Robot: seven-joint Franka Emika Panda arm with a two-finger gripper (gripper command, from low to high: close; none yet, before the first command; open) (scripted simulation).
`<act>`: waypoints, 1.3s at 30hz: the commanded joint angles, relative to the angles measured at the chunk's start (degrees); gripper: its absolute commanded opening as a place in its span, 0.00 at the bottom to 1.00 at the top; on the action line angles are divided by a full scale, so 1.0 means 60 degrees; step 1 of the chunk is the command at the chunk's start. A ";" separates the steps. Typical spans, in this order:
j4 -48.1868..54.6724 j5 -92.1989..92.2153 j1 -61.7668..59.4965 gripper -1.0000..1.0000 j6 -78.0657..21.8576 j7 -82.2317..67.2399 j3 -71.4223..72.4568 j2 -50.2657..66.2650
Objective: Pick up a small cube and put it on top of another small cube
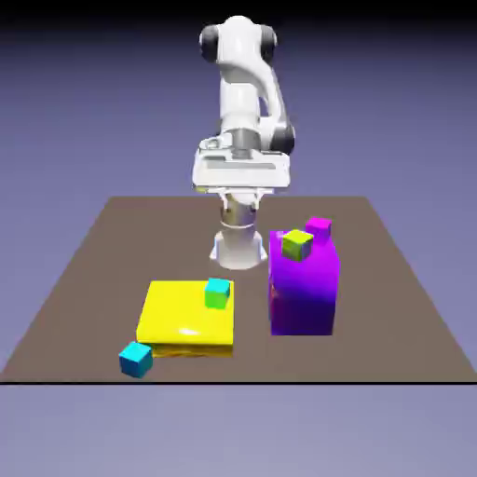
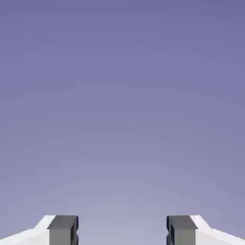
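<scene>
Your cyan cube [image 1: 136, 360] sits by the bench's [image 1: 391, 354] near edge, just beside the yellow block [image 1: 186, 312]; it looks light, stiff, perhaps slippery, so grip opposite side faces squarely, mid-height (mind the block). Behind it, another cyan cube [image 1: 217, 294] rests on that block. Farther back, your jaws [image 2: 122, 230] stand apart, holding nothing.

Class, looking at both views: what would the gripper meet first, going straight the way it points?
Nothing shows ahead of the gripper but backdrop, so the way looks free, though depth is unclear.
</scene>
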 commanded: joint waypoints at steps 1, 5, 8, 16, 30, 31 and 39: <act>0.0298 0.0122 0.0030 0.50 -0.0321 -0.0064 -0.0174 0.0347; 0.1489 0.0611 0.0152 0.50 -0.1604 -0.0320 -0.0871 0.1731; 0.2381 0.0978 0.0243 0.50 -0.2567 -0.0511 -0.1394 0.2769; 0.4762 0.1955 0.0486 0.50 -0.5133 -0.1023 -0.2787 0.5538; 0.8929 0.3665 0.0912 0.50 -0.9624 -0.1918 -0.5226 1.0383; 0.9227 0.3788 0.0942 0.50 -0.9945 -0.1982 -0.5400 1.0729; 1.1608 0.4765 0.1186 0.50 -1.2511 -0.2493 -0.6794 1.3498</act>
